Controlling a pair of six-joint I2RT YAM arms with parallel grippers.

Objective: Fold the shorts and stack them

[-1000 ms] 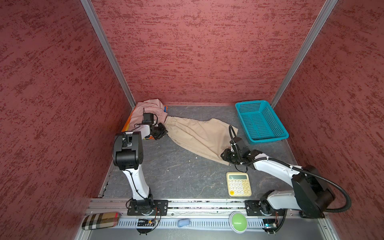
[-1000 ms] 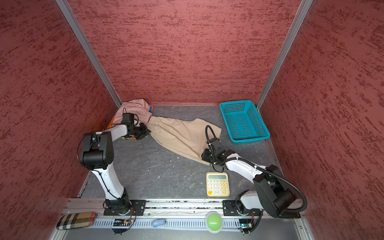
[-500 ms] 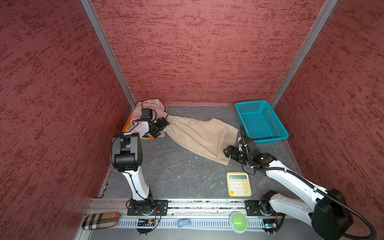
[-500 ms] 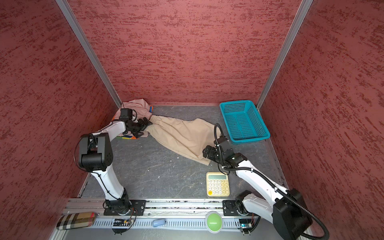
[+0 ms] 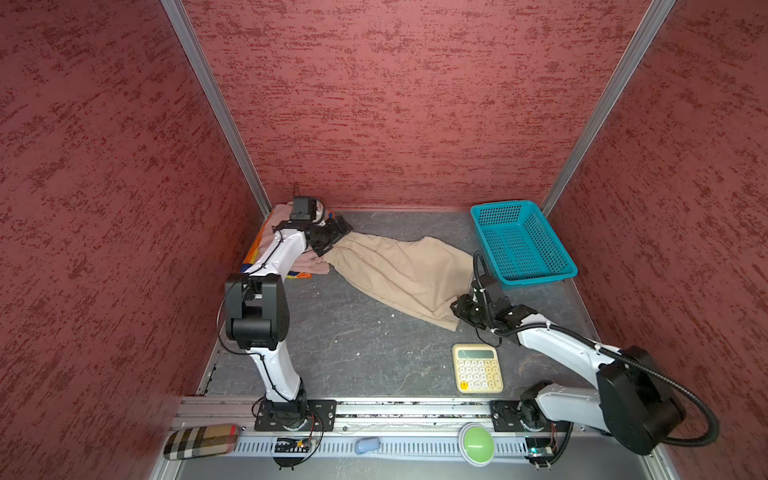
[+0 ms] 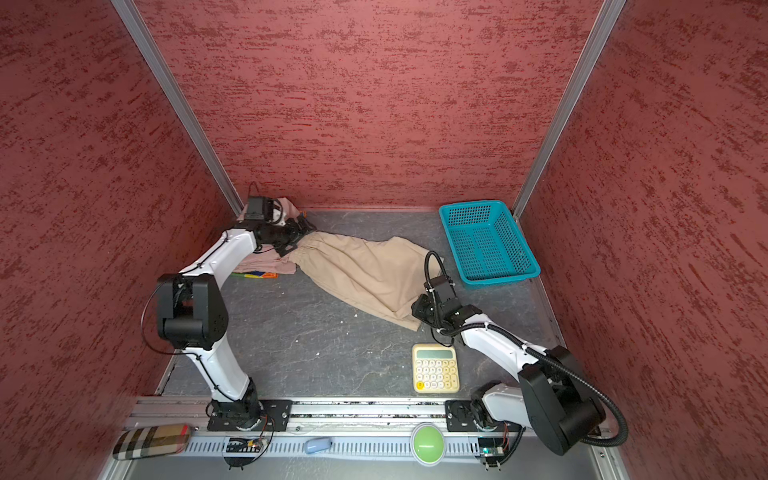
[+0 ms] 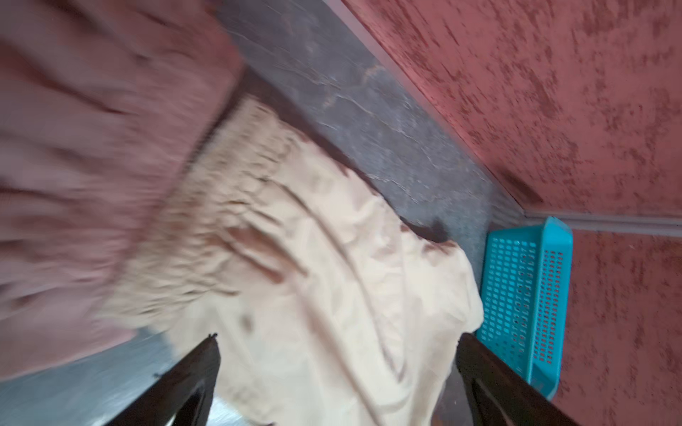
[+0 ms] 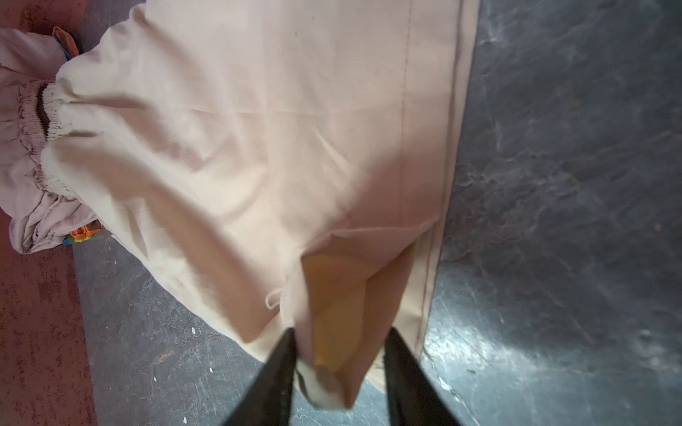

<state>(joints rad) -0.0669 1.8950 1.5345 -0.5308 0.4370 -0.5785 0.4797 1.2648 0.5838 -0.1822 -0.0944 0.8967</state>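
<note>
shorts lie toward the back of the dark surface [image 5: 353, 345], and the far left corner holds two of them: the rainbow shorts [image 5: 252, 254] are lowest, against the left wall, with only orange and blue edges showing, and the pink shorts [image 5: 311, 266] are crumpled on top of them. the left gripper [image 5: 338, 226] hangs over that heap, where the gathered waistband of the beige shorts [image 5: 399, 270] meets the pink fabric. in the left wrist view, which is blurred, its fingers [image 7: 192, 376] stand wide apart, released, with the beige cloth below them. from there the beige shorts stretch diagonally across the middle of the surface toward the front right, mostly flat with a few long creases. at their near hem corner the right gripper [image 5: 457, 309] is low by the surface. the right wrist view shows its fingers [image 8: 280, 369] drawn in on either side of a raised fold of that hem, closing but not yet pinching the cloth. in front of this gripper lies a cream calculator [image 5: 478, 368], apart from the shorts. a teal basket [image 5: 536, 280] stands at the back right, just beside the far edge of the beige shorts
</note>
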